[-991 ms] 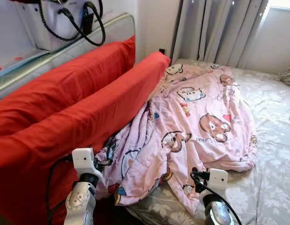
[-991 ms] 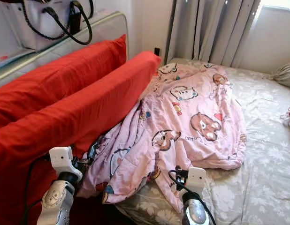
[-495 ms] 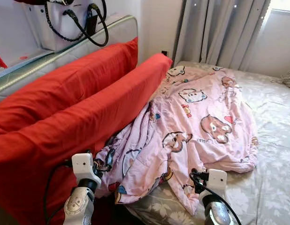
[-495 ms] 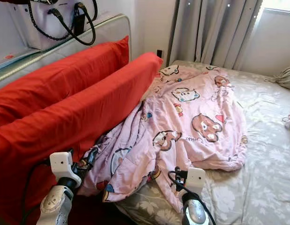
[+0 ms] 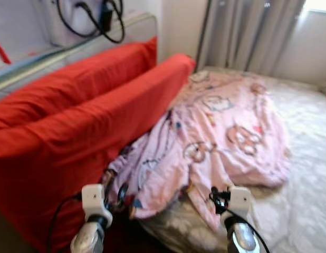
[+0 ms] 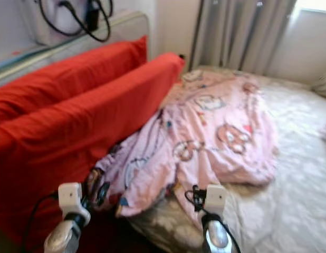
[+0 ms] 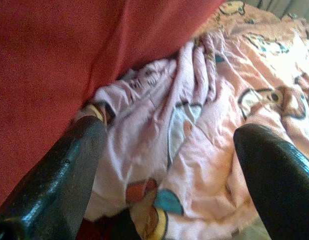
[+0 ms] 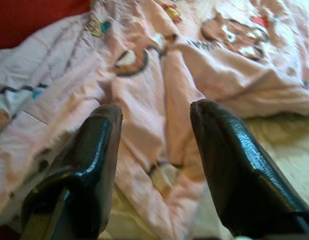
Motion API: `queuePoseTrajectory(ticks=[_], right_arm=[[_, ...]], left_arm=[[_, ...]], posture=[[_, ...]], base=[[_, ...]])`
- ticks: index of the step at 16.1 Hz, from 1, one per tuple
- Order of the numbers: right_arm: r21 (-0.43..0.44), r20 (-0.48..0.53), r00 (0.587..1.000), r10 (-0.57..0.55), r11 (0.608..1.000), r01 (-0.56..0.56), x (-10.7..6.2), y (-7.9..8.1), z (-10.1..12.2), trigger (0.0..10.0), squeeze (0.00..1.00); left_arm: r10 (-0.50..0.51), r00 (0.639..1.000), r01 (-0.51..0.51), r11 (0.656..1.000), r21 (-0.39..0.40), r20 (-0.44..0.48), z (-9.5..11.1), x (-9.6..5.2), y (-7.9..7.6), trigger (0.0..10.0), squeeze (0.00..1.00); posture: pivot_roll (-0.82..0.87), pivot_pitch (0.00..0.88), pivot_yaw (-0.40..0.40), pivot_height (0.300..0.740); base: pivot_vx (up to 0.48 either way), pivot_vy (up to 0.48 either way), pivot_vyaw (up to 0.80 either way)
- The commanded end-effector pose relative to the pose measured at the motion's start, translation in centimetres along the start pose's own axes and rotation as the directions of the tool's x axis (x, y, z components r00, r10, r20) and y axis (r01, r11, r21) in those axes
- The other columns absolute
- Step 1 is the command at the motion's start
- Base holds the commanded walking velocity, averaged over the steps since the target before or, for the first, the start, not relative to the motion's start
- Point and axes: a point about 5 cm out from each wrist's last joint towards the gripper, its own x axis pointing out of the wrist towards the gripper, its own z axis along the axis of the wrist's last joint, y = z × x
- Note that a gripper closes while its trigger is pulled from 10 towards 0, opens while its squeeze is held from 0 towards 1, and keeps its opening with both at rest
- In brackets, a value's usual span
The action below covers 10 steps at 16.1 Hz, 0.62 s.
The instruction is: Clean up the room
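A crumpled pink blanket [image 5: 221, 126] with cartoon prints lies across the bed, its near edge bunched against the red cushions. My left gripper [image 5: 114, 188] is low at the blanket's near left corner, beside the front cushion. In the left wrist view it [image 7: 169, 165] is open, with the pink folds [image 7: 194, 125] between its fingers [image 7: 59, 180], not gripped. My right gripper [image 5: 216, 199] hovers at the blanket's near hem. It [image 8: 157, 150] is open too, over a pink fold [image 8: 159, 95], with nothing held.
Two long red cushions [image 5: 84, 121] stand on edge along the bed's left side, against a padded headboard [image 5: 57, 55]. A white bag with black handles [image 5: 94, 18] sits above it. Grey curtains [image 5: 252, 31] hang behind. The floral sheet [image 5: 305, 153] lies bare at right.
The whole picture has blurred and shifted, so the camera is moving. Both grippers stay open at the blanket's near edge; the blanket and cushions lie as before.
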Motion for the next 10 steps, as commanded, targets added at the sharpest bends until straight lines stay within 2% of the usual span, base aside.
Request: queuePoseTrajectory(ticks=[1, 5, 8, 10], right_arm=[[-0.003, 0.006, 1.0, -0.005, 1.0, 0.005, 0.1, -0.2, 0.2, 10.0, 0.0], [-0.014, -0.023, 1.0, -0.002, 1.0, 0.001, 0.3, -0.1, 0.1, 10.0, 0.0], [-0.011, -0.002, 1.0, 0.011, 1.0, -0.011, 0.1, 0.1, 0.1, 10.0, 0.0], [-0.026, -0.03, 1.0, 0.009, 1.0, -0.01, 0.2, 0.0, -0.1, 10.0, 0.0]], left_arm=[[-0.003, 1.0, 0.003, 1.0, -0.006, 0.002, 0.1, 0.2, -0.1, 10.0, 0.0], [-0.007, 1.0, 0.007, 1.0, -0.003, 0.025, 0.9, 0.7, -0.1, 10.0, 0.0], [-0.002, 0.999, 0.002, 1.0, 0.002, 0.035, 1.2, 1.0, 0.2, 10.0, 0.0], [-0.001, 0.999, 0.001, 1.0, 0.003, 0.033, 1.2, 1.0, 0.2, 10.0, 0.0]], posture=[[0.05, 0.0, -0.024, 0.661], [0.06, 0.0, -0.021, 0.661], [0.06, 0.0, -0.023, 0.656], [0.06, 0.0, -0.021, 0.656]], base=[[0.0, 0.0, 0.0], [0.0, 0.0, 0.0], [0.0, 0.0, 0.0], [0.0, 0.0, 0.0]])
